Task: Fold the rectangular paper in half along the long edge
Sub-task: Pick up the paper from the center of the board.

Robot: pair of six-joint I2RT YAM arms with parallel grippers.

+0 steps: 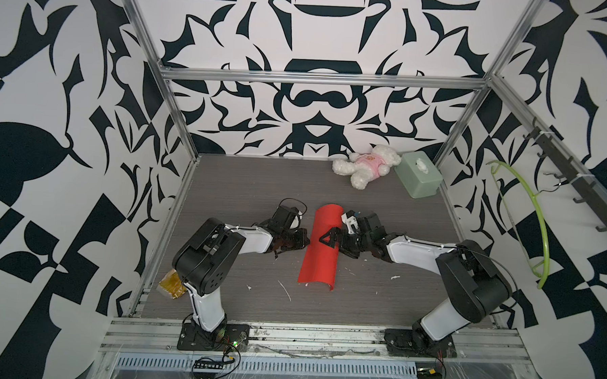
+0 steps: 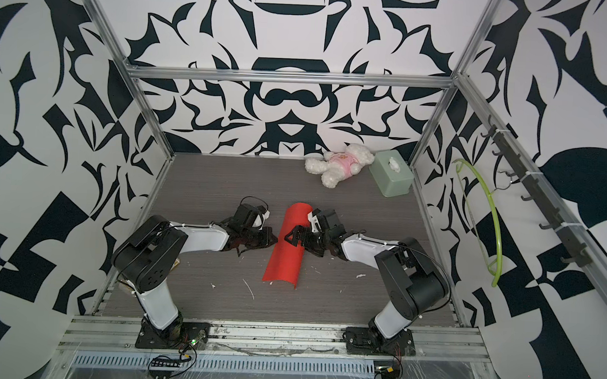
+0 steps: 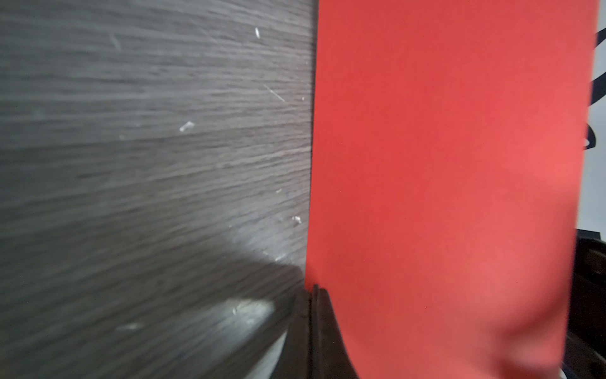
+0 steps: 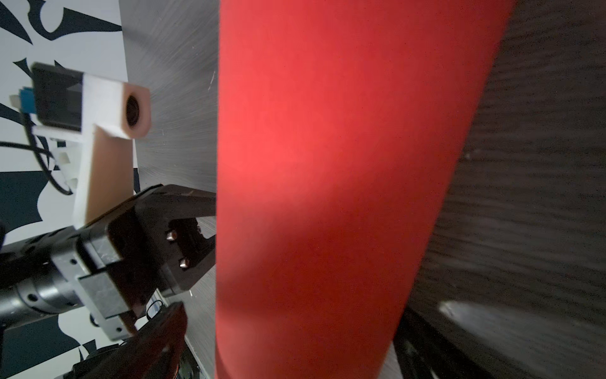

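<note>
The rectangular paper (image 1: pixel 322 249) (image 2: pixel 287 247) is bright red and lies mid-table, bowed up into a long arch with its long edges running front to back. My left gripper (image 1: pixel 306 240) (image 2: pixel 275 239) is at the paper's left long edge, near its middle. In the left wrist view its fingers (image 3: pixel 323 328) are pressed together, shut on that edge of the paper (image 3: pixel 442 164). My right gripper (image 1: pixel 329 240) (image 2: pixel 292 236) reaches in from the right and stands open, straddling the raised hump of the paper (image 4: pixel 328 164). One finger (image 4: pixel 160 341) shows dark on one side of the hump.
A white plush bear (image 1: pixel 366 165) in pink and a pale green box (image 1: pixel 418 177) sit at the back right. A crumpled yellow-brown wrapper (image 1: pixel 171 283) lies by the left arm's base. A green hoop (image 1: pixel 540 222) hangs on the right wall. White scraps (image 1: pixel 285 290) dot the table.
</note>
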